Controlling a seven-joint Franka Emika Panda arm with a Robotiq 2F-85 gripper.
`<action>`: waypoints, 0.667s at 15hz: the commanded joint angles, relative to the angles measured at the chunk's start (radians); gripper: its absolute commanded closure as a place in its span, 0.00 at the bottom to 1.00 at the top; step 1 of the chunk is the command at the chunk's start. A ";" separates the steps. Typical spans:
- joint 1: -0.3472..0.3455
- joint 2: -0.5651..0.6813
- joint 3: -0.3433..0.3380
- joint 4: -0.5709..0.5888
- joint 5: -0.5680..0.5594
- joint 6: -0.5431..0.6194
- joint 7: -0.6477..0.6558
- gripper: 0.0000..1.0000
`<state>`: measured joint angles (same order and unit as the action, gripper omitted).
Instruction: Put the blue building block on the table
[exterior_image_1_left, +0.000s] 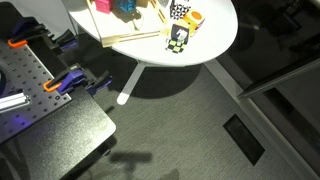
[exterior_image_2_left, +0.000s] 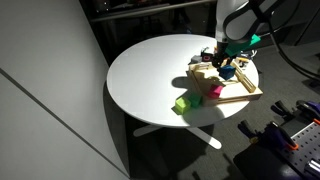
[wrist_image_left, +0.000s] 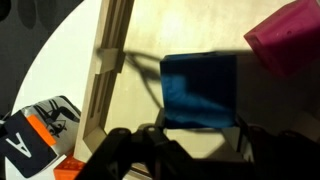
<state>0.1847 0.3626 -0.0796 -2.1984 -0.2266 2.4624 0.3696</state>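
The blue building block (wrist_image_left: 200, 88) fills the middle of the wrist view, between my gripper's (wrist_image_left: 198, 125) two fingers, which press against its sides. It is over the floor of the light wooden tray (wrist_image_left: 108, 60). In an exterior view my gripper (exterior_image_2_left: 228, 60) hangs low over the tray (exterior_image_2_left: 240, 97), with a bit of blue (exterior_image_2_left: 228, 71) at its tips. The round white table (exterior_image_2_left: 140, 70) carries the tray and also shows in an exterior view (exterior_image_1_left: 215, 40). Whether the block rests on the tray or is just above it cannot be told.
A pink block (wrist_image_left: 290, 35) lies close beside the blue one in the tray. A checkered cube (wrist_image_left: 40, 125) stands on the table outside the tray rim. A green block (exterior_image_2_left: 183, 103) lies on the table. A grey perforated bench (exterior_image_1_left: 30, 85) stands nearby.
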 joint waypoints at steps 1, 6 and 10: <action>-0.026 -0.076 -0.005 -0.061 -0.008 -0.035 -0.005 0.67; -0.079 -0.131 -0.018 -0.132 0.003 -0.041 -0.010 0.67; -0.133 -0.175 -0.037 -0.194 0.014 -0.034 -0.006 0.67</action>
<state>0.0846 0.2532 -0.1054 -2.3293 -0.2260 2.4291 0.3696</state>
